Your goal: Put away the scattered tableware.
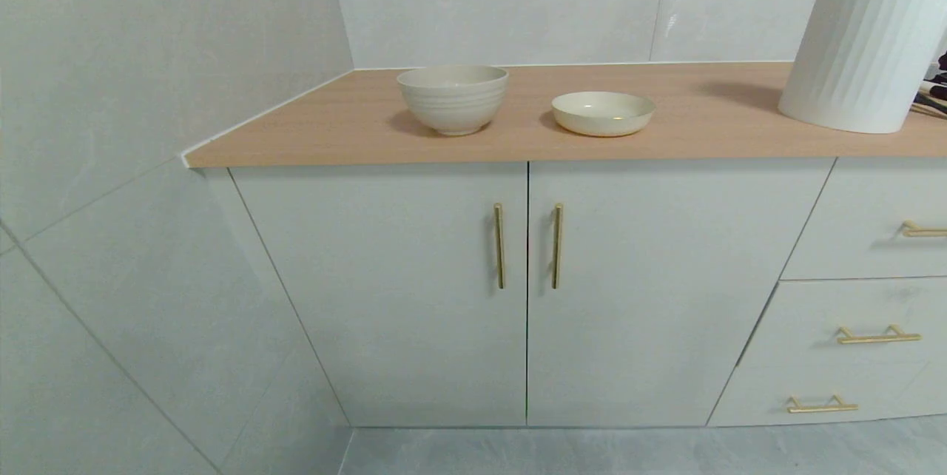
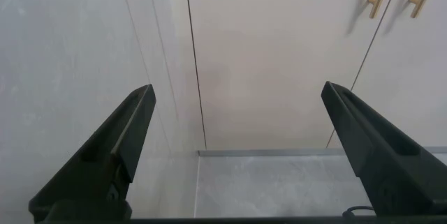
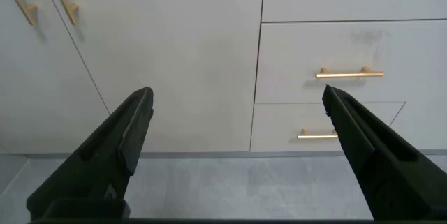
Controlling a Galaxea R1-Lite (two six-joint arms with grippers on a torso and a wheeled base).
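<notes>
A deep ribbed cream bowl (image 1: 453, 98) stands on the wooden countertop (image 1: 355, 123), left of centre. To its right sits a shallow cream dish (image 1: 603, 112). Below them are two shut cabinet doors with gold handles (image 1: 499, 246) (image 1: 557, 246). My left gripper (image 2: 237, 95) is open, held low before the left cabinet door near the floor, nothing between its fingers. My right gripper (image 3: 237, 95) is open too, low in front of the right door and the drawers, with nothing in it.
A tall white ribbed container (image 1: 862, 46) stands at the counter's right end. Drawers with gold handles (image 1: 878, 336) are stacked at the right. A tiled wall (image 1: 111, 164) closes off the left side. Grey floor (image 1: 592, 453) lies below.
</notes>
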